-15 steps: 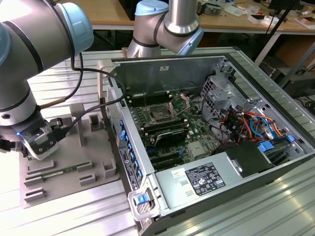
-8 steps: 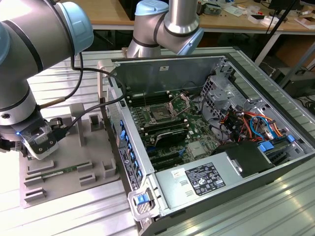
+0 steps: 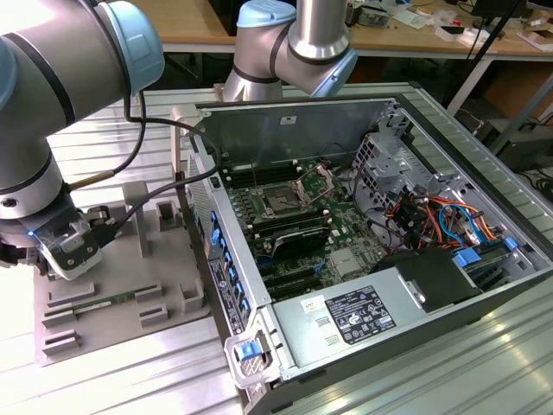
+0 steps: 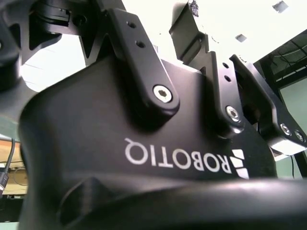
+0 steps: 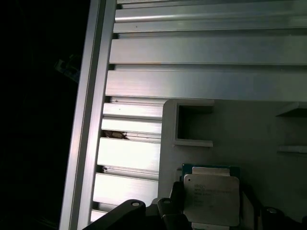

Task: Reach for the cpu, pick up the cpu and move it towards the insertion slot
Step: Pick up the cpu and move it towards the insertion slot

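Cpu (image 5: 211,199), thin silver-topped square chip, apparently resting on grey fixture plate (image 5: 249,129) near its notched edge, directly below black gripper (image 3: 73,252); open or closed: cannot tell.

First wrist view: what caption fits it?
The cpu at the grey fixture plate, which lies on the ribbed aluminium table.

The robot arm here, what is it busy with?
A robot arm holds its black pincer low over the grey fixture plate, at the exterior view's left. In the first wrist view the small square silver-topped cpu is close at the pincer, over that plate; whether it is gripped, I cannot tell. The square dark insertion slot in the green motherboard lies apart, near the exterior view's middle.
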You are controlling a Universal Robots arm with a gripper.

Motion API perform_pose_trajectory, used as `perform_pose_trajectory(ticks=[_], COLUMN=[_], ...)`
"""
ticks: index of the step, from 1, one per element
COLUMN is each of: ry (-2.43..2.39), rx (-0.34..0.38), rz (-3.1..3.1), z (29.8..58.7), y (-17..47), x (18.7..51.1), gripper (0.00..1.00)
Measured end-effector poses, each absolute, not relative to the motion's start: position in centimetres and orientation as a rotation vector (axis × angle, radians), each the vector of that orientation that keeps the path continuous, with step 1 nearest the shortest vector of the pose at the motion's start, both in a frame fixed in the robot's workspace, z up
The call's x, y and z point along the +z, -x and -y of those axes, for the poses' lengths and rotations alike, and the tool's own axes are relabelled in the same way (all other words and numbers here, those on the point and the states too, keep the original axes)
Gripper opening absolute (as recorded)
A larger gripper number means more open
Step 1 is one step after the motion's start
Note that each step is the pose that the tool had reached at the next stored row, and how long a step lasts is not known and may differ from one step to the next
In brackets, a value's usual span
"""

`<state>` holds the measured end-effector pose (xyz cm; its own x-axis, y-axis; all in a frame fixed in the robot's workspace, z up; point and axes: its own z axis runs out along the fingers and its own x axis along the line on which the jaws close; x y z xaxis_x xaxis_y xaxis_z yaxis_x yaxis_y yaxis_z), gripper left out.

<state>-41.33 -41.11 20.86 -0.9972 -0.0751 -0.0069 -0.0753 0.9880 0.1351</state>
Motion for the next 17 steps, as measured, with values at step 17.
perform_pose_trajectory(ticks=[17], ry=[0.118], rx=[0.213], rz=[-3.131], z=[41.11], y=[41.33], x=[21.55], gripper=[0.55])
